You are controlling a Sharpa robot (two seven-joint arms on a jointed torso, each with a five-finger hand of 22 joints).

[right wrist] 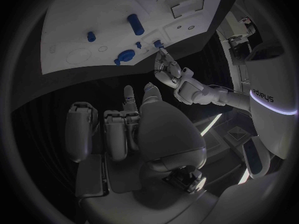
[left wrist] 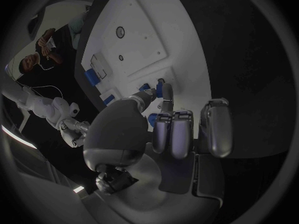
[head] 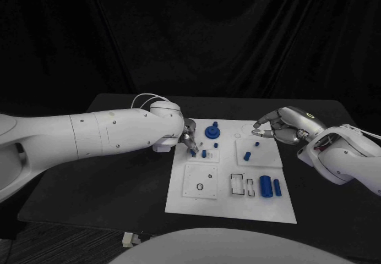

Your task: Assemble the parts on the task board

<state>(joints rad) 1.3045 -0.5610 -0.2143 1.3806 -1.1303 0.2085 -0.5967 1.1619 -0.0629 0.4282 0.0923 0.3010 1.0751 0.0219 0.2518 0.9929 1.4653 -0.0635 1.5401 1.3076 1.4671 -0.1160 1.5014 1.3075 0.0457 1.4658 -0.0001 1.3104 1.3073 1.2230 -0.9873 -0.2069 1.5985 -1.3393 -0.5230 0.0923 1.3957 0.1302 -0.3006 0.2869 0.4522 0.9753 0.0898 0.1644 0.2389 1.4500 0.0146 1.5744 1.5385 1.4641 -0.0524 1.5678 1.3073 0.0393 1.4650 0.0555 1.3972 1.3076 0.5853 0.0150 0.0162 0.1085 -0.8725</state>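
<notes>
My left hand (head: pixel 188 140) reaches down to a small blue peg (head: pixel 194 154) near the left edge of the white plastic task board (head: pixel 230 206). My fingertips seem to pinch it, though they cover the contact, so I cannot tell for sure. A tilted or loose pinch could jam the peg or knock its neighbouring blue pieces (head: pixel 205 153) over. My right hand (head: pixel 278 129) hovers over the board's far right corner, fingers curled, apparently empty.
</notes>
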